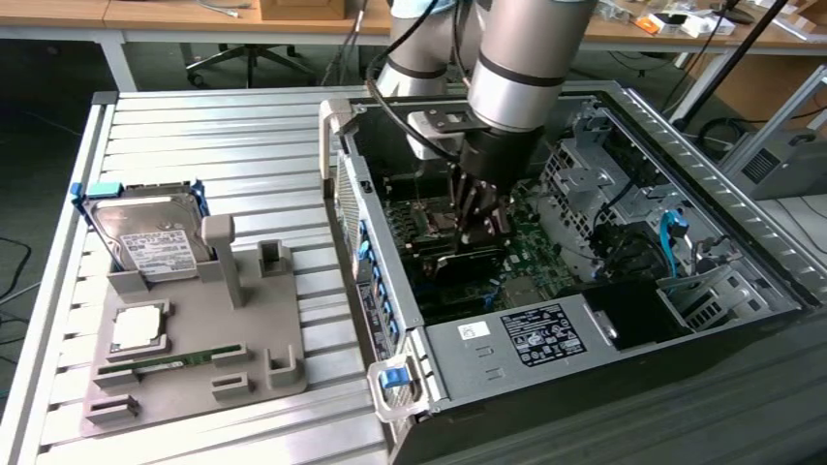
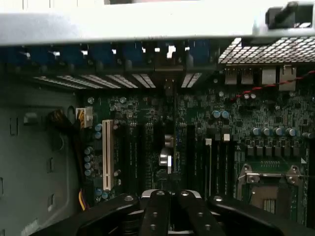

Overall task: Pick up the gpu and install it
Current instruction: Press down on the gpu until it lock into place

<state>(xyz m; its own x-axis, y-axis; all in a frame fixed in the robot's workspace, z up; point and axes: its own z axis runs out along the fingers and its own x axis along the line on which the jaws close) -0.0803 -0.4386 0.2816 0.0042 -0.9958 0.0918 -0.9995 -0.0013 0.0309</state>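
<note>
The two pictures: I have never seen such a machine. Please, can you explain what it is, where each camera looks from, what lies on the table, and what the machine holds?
The machine is a robot arm with a gripper at its end. The exterior view looks down from beside the table. The wrist view comes from a camera on the arm's wrist, looking into an open computer case at the green circuit board inside.

In the exterior view, a grey holder on the table's left side carries spare parts: a silver hard drive, a small square chip and a narrow green memory stick.

The gripper is down inside the case and is shut. A dark flat card, apparently the gpu, sits just below it, over the circuit board. Whether the gripper grips it I cannot tell.
</note>
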